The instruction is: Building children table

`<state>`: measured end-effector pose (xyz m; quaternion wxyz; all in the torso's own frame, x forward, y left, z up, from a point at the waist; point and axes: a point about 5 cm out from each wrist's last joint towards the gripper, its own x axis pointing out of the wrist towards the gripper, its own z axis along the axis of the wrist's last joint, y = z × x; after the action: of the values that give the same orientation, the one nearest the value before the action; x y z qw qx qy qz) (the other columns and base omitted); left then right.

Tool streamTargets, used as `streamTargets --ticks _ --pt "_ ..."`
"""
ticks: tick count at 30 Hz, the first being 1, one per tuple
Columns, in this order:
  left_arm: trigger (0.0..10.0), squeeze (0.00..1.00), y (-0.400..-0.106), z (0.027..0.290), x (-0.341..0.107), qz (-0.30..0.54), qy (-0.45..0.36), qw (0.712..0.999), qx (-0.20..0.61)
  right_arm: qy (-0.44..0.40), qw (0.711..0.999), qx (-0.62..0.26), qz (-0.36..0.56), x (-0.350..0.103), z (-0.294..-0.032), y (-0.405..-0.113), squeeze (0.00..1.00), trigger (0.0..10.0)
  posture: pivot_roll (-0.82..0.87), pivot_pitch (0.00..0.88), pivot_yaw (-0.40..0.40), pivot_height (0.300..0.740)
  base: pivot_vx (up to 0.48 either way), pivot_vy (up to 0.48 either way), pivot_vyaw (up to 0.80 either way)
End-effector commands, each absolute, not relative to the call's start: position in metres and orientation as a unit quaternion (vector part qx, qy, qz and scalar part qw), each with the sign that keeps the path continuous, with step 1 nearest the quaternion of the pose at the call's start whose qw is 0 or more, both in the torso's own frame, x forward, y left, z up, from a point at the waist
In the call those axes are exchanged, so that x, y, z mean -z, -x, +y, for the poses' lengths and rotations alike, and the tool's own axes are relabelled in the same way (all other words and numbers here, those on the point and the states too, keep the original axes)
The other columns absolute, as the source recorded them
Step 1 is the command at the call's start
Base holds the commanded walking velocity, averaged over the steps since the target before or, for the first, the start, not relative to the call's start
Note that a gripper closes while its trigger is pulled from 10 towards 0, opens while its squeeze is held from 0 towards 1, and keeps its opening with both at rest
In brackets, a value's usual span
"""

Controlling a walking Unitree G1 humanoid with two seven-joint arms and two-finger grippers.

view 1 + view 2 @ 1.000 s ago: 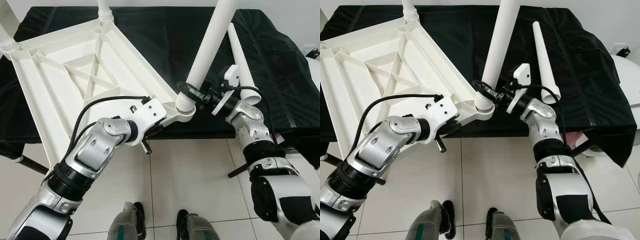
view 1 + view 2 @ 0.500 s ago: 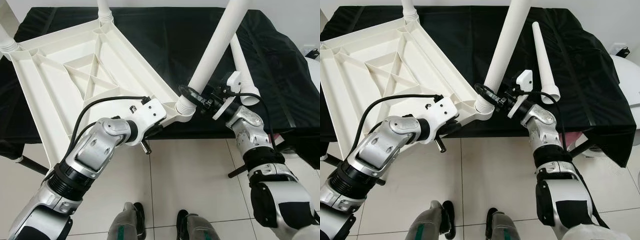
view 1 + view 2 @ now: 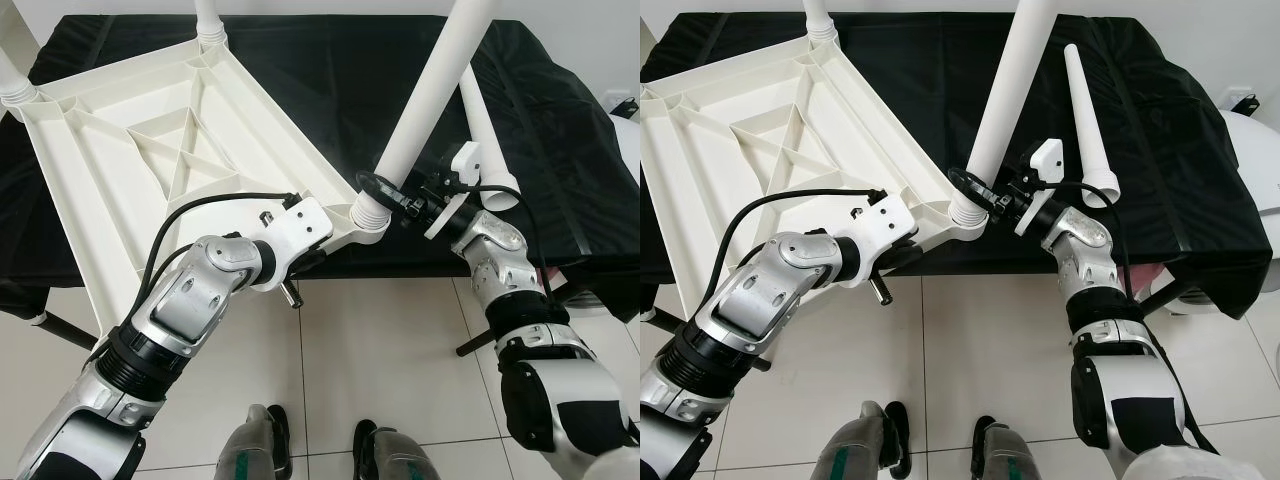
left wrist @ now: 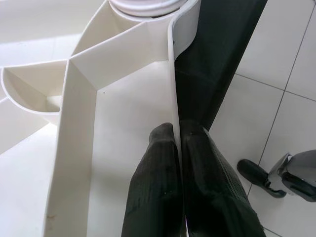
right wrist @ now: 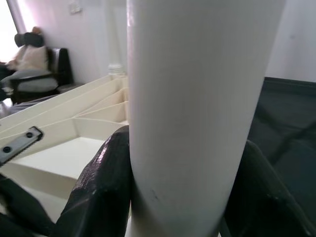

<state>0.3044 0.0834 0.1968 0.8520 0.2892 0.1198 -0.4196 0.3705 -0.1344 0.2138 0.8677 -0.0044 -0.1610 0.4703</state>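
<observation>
White plastic formed the upturned children's tabletop (image 3: 160, 150), lying ribbed side up on a black-draped bench (image 3: 330, 80). At the tabletop's near corner, the left gripper (image 4: 178, 148) had its two black fingers pinched shut on the thin rim. Beside that corner, a white table leg (image 3: 430, 95) stood tilted in its round socket (image 3: 368, 210), and the right gripper (image 5: 173, 192) clasped the leg's lower end between both fingers. A spare white leg (image 3: 1087, 115) lay on the cloth just beyond the tilted one.
</observation>
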Motion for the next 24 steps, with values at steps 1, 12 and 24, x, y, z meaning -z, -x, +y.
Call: streamTargets --ticks 1,12,24 --pt "10.0 0.00 -0.306 0.083 -0.205 0.099 -0.309 0.855 0.405 0.010 0.861 -0.491 -0.136 -0.205 -0.128 -0.369 0.00 10.0 -0.02 0.182 -0.014 0.740 0.000 0.000 0.00" --pt "10.0 0.00 -0.305 0.085 -0.207 0.098 -0.306 0.859 0.399 0.020 0.856 -0.499 -0.132 -0.206 -0.126 -0.371 0.00 10.0 -0.01 0.193 -0.021 0.740 0.000 0.000 0.00" --pt "10.0 0.00 -0.306 0.084 -0.210 0.095 -0.306 0.858 0.401 0.041 0.878 -0.459 -0.128 -0.205 -0.148 -0.374 0.00 10.0 -0.02 0.201 -0.012 0.740 0.000 0.000 0.00"
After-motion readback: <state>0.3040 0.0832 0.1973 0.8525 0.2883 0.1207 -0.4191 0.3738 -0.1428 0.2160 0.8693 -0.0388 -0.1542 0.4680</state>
